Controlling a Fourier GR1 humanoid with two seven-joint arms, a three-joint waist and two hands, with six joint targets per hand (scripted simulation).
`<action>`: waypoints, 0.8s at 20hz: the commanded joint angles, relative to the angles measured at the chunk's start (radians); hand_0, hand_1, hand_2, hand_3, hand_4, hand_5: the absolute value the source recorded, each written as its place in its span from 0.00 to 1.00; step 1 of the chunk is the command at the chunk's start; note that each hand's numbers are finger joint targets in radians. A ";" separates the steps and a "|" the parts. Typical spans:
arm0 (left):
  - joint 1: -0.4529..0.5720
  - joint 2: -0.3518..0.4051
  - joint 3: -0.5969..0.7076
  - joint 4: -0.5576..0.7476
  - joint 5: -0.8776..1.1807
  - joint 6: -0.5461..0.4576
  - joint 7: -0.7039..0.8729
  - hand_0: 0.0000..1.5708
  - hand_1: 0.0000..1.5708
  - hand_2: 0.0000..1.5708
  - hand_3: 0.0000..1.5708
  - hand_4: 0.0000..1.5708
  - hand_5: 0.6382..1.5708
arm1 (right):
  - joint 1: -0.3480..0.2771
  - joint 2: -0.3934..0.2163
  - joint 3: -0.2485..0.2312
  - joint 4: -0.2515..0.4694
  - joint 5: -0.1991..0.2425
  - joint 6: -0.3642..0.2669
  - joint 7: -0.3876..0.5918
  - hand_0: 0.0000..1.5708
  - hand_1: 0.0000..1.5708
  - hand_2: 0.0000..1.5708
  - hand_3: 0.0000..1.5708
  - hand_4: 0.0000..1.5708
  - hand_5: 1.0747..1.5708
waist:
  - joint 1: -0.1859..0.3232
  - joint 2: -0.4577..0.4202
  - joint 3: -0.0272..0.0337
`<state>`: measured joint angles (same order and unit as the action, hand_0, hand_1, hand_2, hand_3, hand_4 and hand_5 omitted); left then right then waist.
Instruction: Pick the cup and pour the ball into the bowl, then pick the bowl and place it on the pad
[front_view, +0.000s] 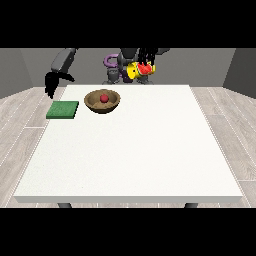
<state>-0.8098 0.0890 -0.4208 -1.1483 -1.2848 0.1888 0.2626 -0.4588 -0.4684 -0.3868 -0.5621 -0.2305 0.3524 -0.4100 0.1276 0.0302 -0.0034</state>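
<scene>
Fingers, view's right: hand (145, 59) curled round the cup (141, 69), held tipped above the far edge, behind the bowl (102, 101).
Fingers, view's left: hand (51, 84) hangs off the table's far corner; its fingers point down, open and empty.
Ball (104, 98): red, resting inside bowl.
Pad (63, 110): green, just beside bowl toward view's left, bare.
Table (135, 160): white.
Progress: pour looks done; bowl not yet on pad.

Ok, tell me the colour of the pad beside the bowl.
Green. The pad lies flat on the white table, seen clearly in the front view.
</scene>
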 joint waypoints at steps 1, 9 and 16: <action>0.102 0.021 0.152 -0.029 0.197 0.090 -0.077 0.31 0.31 1.00 0.99 0.56 0.99 | -0.001 -0.003 -0.015 -0.021 -0.016 -0.006 -0.015 0.00 0.00 0.00 0.00 0.30 0.97 | 0.014 0.073 -0.0004; 0.157 -0.050 0.396 -0.048 0.664 0.058 -0.319 0.61 0.61 0.59 0.40 0.55 0.97 | -0.020 0.093 0.024 -0.075 -0.016 -0.029 0.010 0.00 0.00 0.00 0.00 0.23 1.00 | -0.013 0.169 -0.0019; 0.252 -0.088 0.484 0.024 0.942 0.060 -0.501 0.00 0.00 0.00 0.00 0.00 0.96 | -0.046 0.144 0.072 -0.149 -0.007 -0.043 0.050 0.00 0.00 0.00 0.00 0.21 0.98 | -0.106 0.205 0.0012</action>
<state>-0.6138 0.0114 0.0028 -1.1734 -0.4731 0.2721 -0.1433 -0.5094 -0.3433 -0.3411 -0.6748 -0.2427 0.3076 -0.3921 0.0693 0.2352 -0.0036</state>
